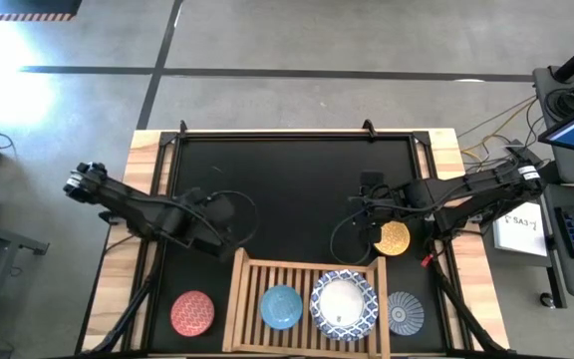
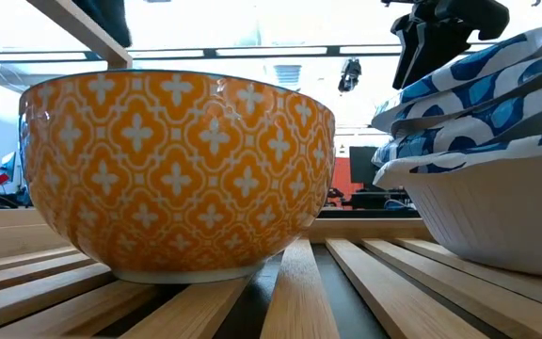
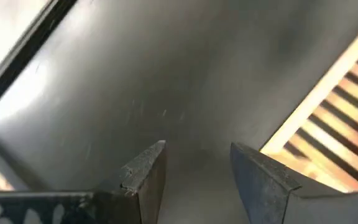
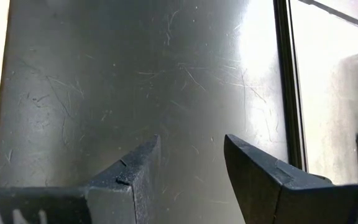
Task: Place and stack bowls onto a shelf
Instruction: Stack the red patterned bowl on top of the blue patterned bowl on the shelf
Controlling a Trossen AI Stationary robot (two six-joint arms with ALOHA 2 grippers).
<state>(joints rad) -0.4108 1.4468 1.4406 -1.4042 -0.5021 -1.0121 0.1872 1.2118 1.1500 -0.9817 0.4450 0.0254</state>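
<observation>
Both grippers hang over the black mat (image 1: 297,189) with fingers spread and nothing between them.

The shelf (image 1: 307,304) sits at the mat's near edge, holding a blue bowl (image 1: 281,306) and, just beside it, a stack of white bowls (image 1: 344,303) with blue wavy rims. A red bowl (image 1: 192,312) and a grey-blue bowl (image 1: 404,311) flank the shelf. The yellow bowl (image 1: 394,238) lies on the mat near the right gripper (image 4: 188,165), possibly partly under that arm. The left gripper (image 3: 194,168) hovers by the shelf's rail.
</observation>
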